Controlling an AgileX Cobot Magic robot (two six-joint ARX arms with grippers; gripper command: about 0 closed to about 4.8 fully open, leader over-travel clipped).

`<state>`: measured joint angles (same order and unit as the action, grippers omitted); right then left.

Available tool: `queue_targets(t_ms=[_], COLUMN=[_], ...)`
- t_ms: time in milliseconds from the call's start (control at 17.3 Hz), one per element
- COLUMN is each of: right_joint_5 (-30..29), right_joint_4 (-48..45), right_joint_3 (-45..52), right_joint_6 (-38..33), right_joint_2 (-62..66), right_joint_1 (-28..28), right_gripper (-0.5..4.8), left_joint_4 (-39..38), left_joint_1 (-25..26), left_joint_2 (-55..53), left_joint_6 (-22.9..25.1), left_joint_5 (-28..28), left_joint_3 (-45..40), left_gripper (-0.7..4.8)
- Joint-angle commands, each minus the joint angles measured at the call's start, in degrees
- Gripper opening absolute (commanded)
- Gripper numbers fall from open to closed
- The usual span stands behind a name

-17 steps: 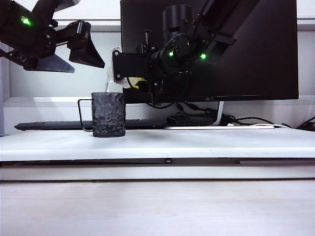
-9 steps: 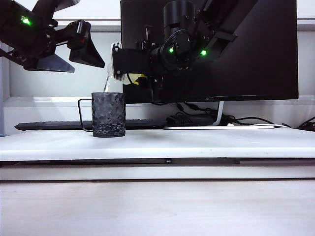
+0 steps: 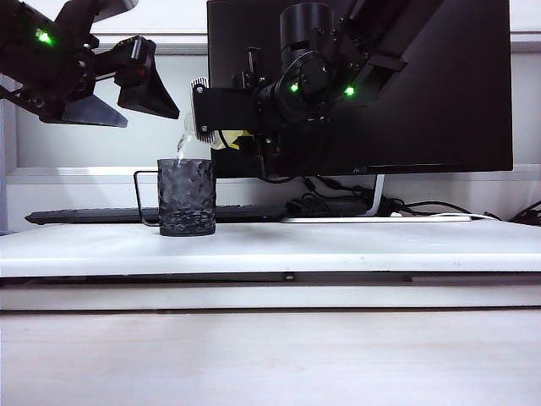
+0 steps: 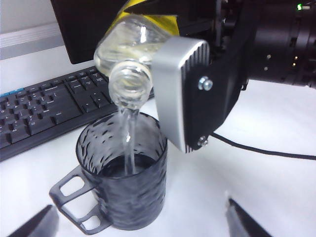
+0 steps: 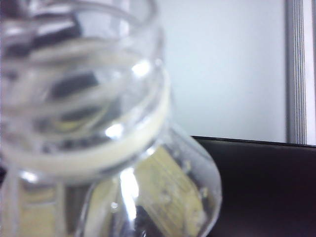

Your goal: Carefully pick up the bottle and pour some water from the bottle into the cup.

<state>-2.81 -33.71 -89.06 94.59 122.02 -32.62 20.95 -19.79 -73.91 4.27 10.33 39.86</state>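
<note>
The dark dimpled cup (image 3: 187, 197) stands on the white table, its wire handle (image 3: 144, 199) to the left. My right gripper (image 3: 205, 118) is shut on the bottle (image 3: 228, 137) and holds it tipped, neck down, over the cup's rim. A thin stream of water (image 3: 181, 145) falls into the cup. In the left wrist view the bottle (image 4: 126, 47), the water (image 4: 129, 138), the cup (image 4: 123, 177) and a silver finger (image 4: 180, 89) of the right gripper show clearly. The bottle (image 5: 98, 123) fills the right wrist view. My left gripper (image 3: 150, 117) (image 4: 140, 224) hovers open above and left of the cup.
A large black monitor (image 3: 380, 85) stands right behind the right arm. A black keyboard (image 3: 84, 216) (image 4: 39, 113) lies behind the cup, with cables (image 3: 338, 205) at the monitor's foot. The table's front edge (image 3: 338, 271) runs across the view.
Water keeps streaming from the bottle into the cup. The right hand with the bottle sits very slightly higher than a second ago; the left arm has not moved.
</note>
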Motion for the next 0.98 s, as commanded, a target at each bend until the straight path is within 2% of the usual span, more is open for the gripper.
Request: queue_targets(t_ms=[58,983], right_joint_5=[-0.13,-0.33], right_joint_4=[-1.88,-0.72], right_joint_3=[-0.48,-0.48], right_joint_6=[0.2,0.17], right_joint_2=[-0.85,-0.85], right_joint_1=[-0.13,-0.09], right_gripper=[1.97,1.97], left_joint_4=[0.46,0.24], left_joint_1=[-0.04,-0.04], left_joint_2=[0.26,0.35], left_joint_6=[-0.02,-0.17], left_joint_5=[-0.02,-0.04], left_joint_3=[0.15,0.15], left_gripper=[4.79,4.79])
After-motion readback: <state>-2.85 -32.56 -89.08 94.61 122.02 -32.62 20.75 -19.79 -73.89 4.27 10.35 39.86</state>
